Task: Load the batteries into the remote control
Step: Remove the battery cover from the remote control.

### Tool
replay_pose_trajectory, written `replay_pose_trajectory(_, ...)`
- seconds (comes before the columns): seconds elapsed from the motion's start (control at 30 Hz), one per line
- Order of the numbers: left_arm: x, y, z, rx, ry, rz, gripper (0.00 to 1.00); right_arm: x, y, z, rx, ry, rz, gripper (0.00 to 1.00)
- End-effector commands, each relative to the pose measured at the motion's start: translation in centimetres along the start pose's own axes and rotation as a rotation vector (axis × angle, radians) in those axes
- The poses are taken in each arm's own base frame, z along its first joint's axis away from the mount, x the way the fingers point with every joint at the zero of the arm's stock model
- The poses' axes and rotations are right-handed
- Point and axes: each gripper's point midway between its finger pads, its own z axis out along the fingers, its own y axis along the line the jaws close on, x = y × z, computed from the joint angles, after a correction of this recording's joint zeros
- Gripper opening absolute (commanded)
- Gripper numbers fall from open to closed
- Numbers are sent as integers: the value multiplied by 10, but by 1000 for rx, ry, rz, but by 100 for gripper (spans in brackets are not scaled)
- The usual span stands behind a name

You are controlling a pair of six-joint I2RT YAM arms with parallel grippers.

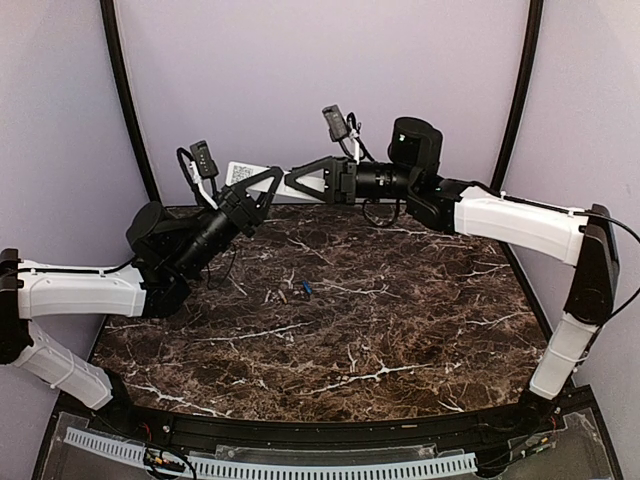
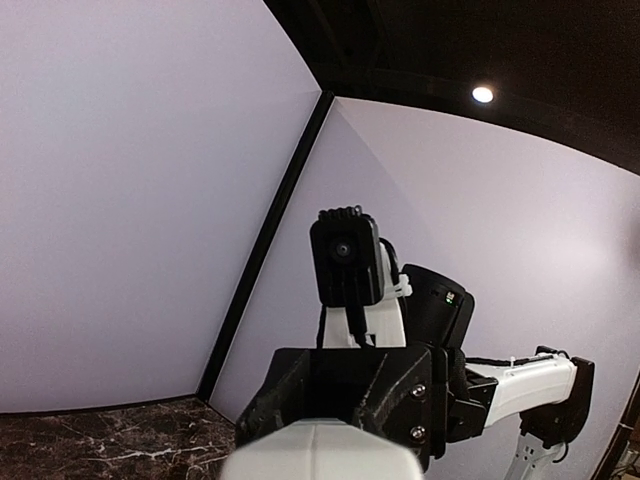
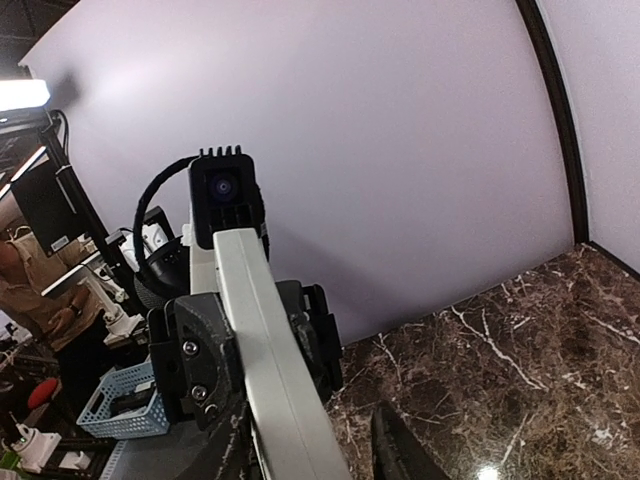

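The white remote control (image 1: 296,184) is held in the air at the back of the table, between both grippers. My left gripper (image 1: 262,188) is shut on its left part, and a labelled end (image 1: 240,172) sticks out behind it. My right gripper (image 1: 318,178) is closing on its right end. In the left wrist view the remote (image 2: 320,452) runs to the right gripper (image 2: 350,385). In the right wrist view the remote (image 3: 262,340) runs to the left gripper (image 3: 195,365). A blue battery (image 1: 307,288) and a grey-tan battery (image 1: 283,296) lie on the marble table (image 1: 400,320).
Purple walls and black corner posts (image 1: 125,95) enclose the table. A loose black cable (image 1: 380,212) hangs under the right wrist. Outside the cell, a blue basket (image 3: 120,400) and a person (image 3: 40,300) show in the right wrist view.
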Motion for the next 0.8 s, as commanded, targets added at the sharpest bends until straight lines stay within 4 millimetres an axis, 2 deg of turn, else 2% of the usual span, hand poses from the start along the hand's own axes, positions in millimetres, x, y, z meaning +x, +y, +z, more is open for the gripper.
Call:
replay_pose_trajectory(0.0,-15,-4,-4,25,-57,3,0,0,1,2,-19,0,-24,30)
replay_pose_trajectory(0.13,-17,-1,-5,20,-60,-1,0,5,-1,-3,-12,21,-33,18)
replay_pose_trajectory(0.27,-19,0,-7,18,-64,-2,0,10,-1,-11,-29,47,-37,18)
replay_pose_trajectory(0.4,-21,1,-8,17,-70,-5,0,13,-6,-17,-15,66,-35,26)
replay_pose_trajectory(0.67,-17,10,-8,5,-93,-84,0,4,-2,-15,-23,58,-40,40)
replay_pose_trajectory(0.77,-15,17,-9,-7,-101,-117,0,2,0,-15,-30,65,-38,51)
